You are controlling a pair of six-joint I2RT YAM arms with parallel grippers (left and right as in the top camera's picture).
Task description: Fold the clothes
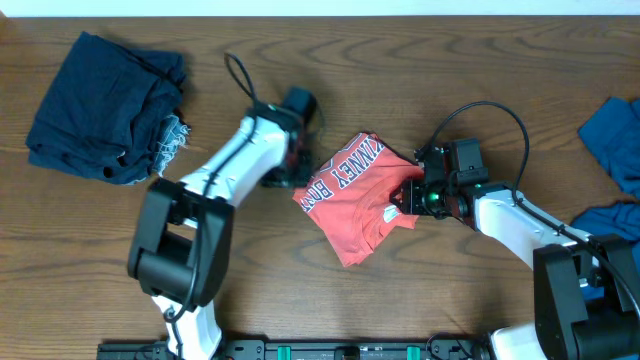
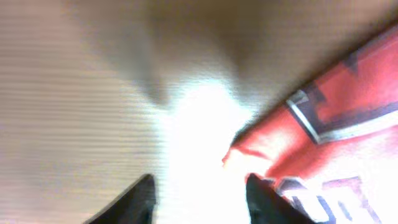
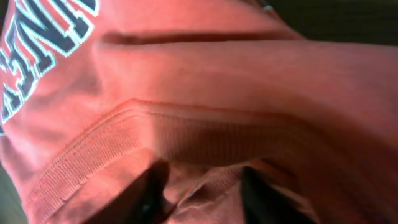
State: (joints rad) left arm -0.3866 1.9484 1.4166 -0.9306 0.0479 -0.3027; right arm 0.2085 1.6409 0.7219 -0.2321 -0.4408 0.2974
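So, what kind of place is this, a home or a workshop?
Probably a robotics lab, not a home: a white-and-black left robot arm and a matching right robot arm work at a brown wooden table on a coral-red printed T-shirt.

Seen on one wooden table (image 1: 400, 70): one coral-red T-shirt (image 1: 350, 205), centre; one dark navy garment (image 1: 100, 105), ten o'clock; two blue cloth patches (image 1: 615, 140), three o'clock; two robot arms, left arm (image 1: 225, 165) and right arm (image 1: 500, 215).

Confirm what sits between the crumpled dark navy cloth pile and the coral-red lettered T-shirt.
Overhead view: only the left arm's white forearm crosses the bare wooden table between navy pile and T-shirt.
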